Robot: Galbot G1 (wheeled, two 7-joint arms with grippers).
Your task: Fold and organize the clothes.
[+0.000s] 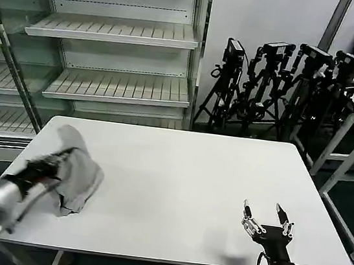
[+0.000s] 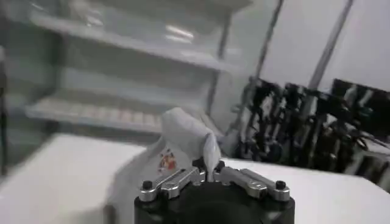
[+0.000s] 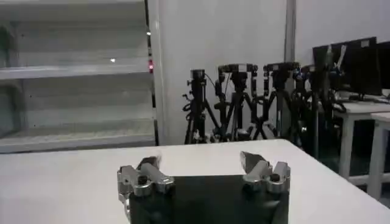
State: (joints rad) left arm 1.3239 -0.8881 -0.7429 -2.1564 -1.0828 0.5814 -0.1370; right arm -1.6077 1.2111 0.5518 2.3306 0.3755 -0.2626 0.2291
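On the white surface [image 1: 185,173], the left claw [image 1: 62,160] is pinched on the bunched light grey T-shirt [image 1: 80,175] at the surface's left side, while the right claw [image 1: 268,221], fingers spread wide, hovers well apart near the right front edge.

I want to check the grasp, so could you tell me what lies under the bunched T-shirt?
The white table lies under the grey T-shirt. The left gripper is shut on a raised fold of it. The shirt's underside and lower folds are covered.
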